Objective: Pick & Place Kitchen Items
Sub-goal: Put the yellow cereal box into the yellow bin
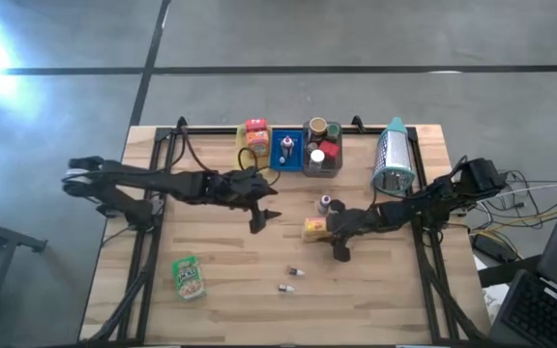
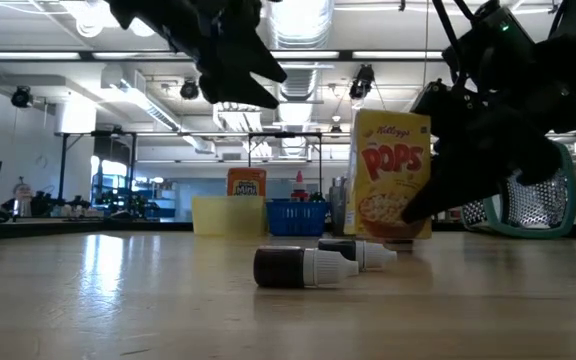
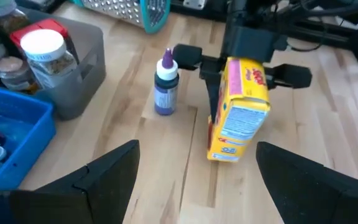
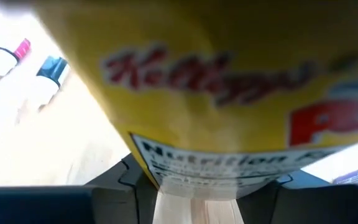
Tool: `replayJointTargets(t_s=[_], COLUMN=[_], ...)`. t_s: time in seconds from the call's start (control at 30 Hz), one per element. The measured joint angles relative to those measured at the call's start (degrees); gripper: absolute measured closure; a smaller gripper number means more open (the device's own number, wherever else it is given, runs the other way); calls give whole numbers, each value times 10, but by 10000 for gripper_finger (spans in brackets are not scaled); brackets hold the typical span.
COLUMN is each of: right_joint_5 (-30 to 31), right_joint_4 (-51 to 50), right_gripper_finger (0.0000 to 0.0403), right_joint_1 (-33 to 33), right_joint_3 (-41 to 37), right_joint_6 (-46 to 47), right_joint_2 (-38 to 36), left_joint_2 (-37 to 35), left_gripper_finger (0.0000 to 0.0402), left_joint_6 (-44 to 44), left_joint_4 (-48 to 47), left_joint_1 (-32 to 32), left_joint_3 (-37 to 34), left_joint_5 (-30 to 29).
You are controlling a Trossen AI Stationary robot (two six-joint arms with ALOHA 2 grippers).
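Observation:
A yellow cereal box (image 3: 241,112) is near the table's middle, right of centre, with my right gripper (image 1: 335,235) shut on it. It shows in the low view as the cereal box (image 2: 393,170) with its printed face toward the near edge. A small purple bottle (image 3: 165,87) stands upright just beyond it. Two tiny vials (image 2: 303,267) lie on their sides nearer the front edge. A green pouch (image 1: 190,276) lies flat at the front left. My left gripper (image 3: 197,186) hangs open above the table's middle, left of the box, with nothing between its fingers. My right gripper pinches the cereal box between its two fingers (image 3: 188,56), one on each of two opposite sides of the box's lower half. It comes from the table's right, slanting downward. The box is nearly upright with its lower end (image 3: 224,152) just above the table.
At the far edge stand a yellow tray (image 1: 254,145), a blue tray (image 1: 286,150) and a grey tray (image 1: 323,155), each with small items in it. A metal grater (image 1: 395,159) with a teal rim lies at the far right. Bare wood lies at the front right.

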Motion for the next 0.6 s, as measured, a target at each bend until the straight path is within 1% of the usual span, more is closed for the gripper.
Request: replayJointTargets(t_s=[0.13,0.33,0.43,0.6], right_joint_5=[0,1,2,2], right_joint_4=[9,11,12,8], right_gripper_finger=[242,258,258,243], right_joint_1=[0,0,0,0], right_joint_3=[0,4,12,25], right_joint_6=[-3,-5,-14,-23], right_joint_2=[0,0,-1,-1], left_joint_2=[30,91,121,166], left_gripper_finger=[74,74,74,74], left_joint_6=[4,14,16,42], left_joint_4=[-6,-9,-7,-10], left_joint_1=[0,-2,-4,-13], left_joint_3=[20,55,82,130], left_joint_5=[33,87,88,88])
